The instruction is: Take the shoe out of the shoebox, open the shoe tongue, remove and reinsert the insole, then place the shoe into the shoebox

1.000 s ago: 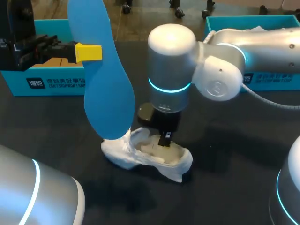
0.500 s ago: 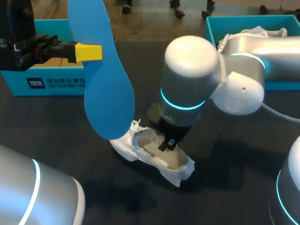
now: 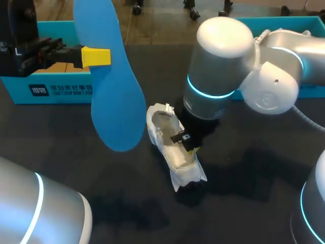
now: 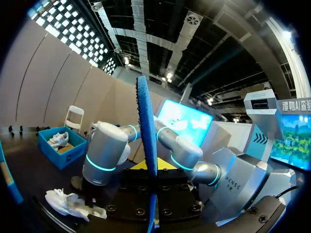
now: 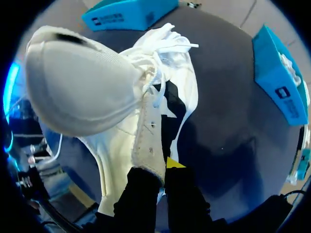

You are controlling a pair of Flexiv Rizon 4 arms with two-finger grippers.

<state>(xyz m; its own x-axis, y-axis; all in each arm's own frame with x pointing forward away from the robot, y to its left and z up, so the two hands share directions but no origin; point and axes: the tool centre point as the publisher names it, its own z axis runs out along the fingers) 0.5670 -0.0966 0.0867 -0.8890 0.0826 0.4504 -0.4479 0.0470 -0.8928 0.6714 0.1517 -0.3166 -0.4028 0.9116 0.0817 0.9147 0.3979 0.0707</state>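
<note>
One second reviewed against the earlier head views. Found the shoe [image 3: 175,162] out of its box held above the dark table [image 3: 61,147], turned from broadside to nearly end-on to the head camera, opening upward. Also found it shifted a little toward the right arm's side.

Traced the turn to the right gripper [image 5: 163,167]: closed on the shoe's side wall at the opening, with one finger inside and one outside.

Saw no insole inside, so far as the head view allows. Located the blue insole [image 3: 114,101] aloft beside the shoe and not touching it. Clamped upright near its middle by the left gripper [image 3: 99,57], and unmoved throughout.

Noted the blue shoebox [image 3: 61,91] behind the left gripper, well apart from the shoe, and a second box [image 3: 274,23] behind the right arm.

Judged as removal done and reinsertion pending, with the shoe being lined up to receive the insole. Boxing not yet begun.

Flagged a risk: soft upper, liable to fold under a one-wall grip.
</note>
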